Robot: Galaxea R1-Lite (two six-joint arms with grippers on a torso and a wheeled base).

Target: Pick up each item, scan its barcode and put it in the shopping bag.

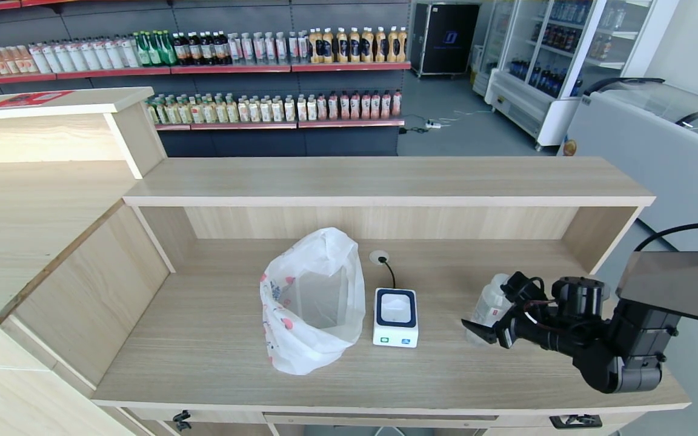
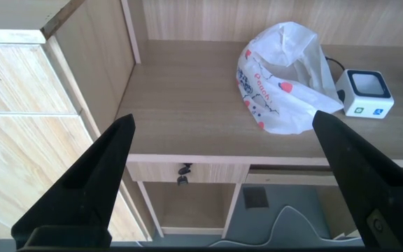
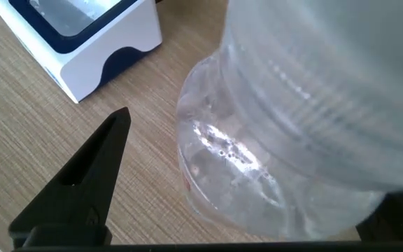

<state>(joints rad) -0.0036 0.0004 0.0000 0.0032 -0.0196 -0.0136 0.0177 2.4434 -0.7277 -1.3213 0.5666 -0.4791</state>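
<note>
Bottle (image 1: 489, 301): one, and the only item on the counter (image 1: 216, 339) besides one shopping bag (image 1: 312, 303) and one scanner (image 1: 395, 317). Two grippers are in view.

The bottle is clear plastic with a ribbed wall, a pale cap and a label carrying a little red print. It stands upright on the wood, inside the span of the right gripper (image 1: 497, 310). One black finger lies on its near side and the other on its far side. The wrist camera shows bare wood between the near finger (image 3: 82, 189) and the bottle wall, so the jaws are spread wide around it and not clamped.

The right arm comes in low from the counter's right end. Its forearm is roughly level, and the fingertips point towards the scanner. That white box, with a dark frame round its window, sits just past the fingertips, apart from the bottle. Past it again, just beside it, stands the white bag with coloured spots, its mouth open upward.

The left gripper (image 2: 222, 185) hangs in front of the counter's near edge, jaws spread wide with nothing between them. A drawer front with a key in its lock lies ahead, in the gap between the fingers. The bag is farther on, beyond the fingertips.
</note>
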